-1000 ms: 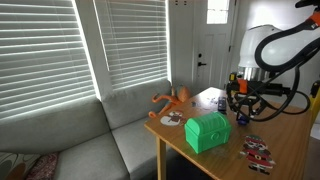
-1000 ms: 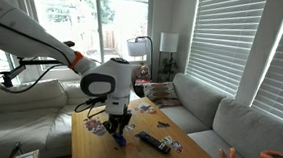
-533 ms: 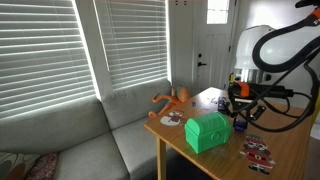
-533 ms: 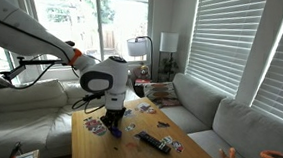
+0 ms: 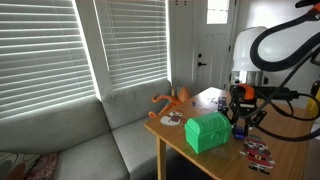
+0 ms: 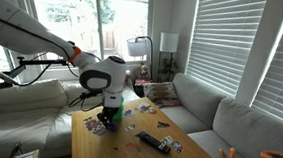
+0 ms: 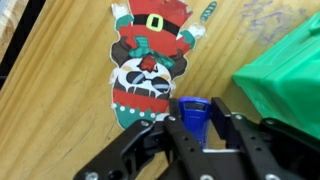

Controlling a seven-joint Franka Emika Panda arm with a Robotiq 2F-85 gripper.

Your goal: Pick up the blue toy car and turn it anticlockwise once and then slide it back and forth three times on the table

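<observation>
The claw (image 7: pixel 195 130) pinches the blue toy car (image 7: pixel 192 110) between its black fingers above the wooden desk (image 7: pixel 55 110). A Santa-and-panda sticker (image 7: pixel 150 60) lies flat just left of the car, and a green chest (image 7: pixel 285 75) sits on the right.

1. A green chest (image 5: pixel 207 131) stands closed, with a domed lid.
2. An orange toy (image 5: pixel 172 101) with curling arms lies beyond the chest, toward the sofa.
3. A grey sofa (image 5: pixel 90 140) runs beneath white blinds (image 5: pixel 60 45).
4. In the wrist view, a Santa cutout (image 7: pixel 152 30) lies flat, with a panda-like face (image 7: pixel 143 85).
5. A white door (image 5: pixel 212 55) stands at the back.
6. A floor lamp (image 6: pixel 137 47) stands before a window.
</observation>
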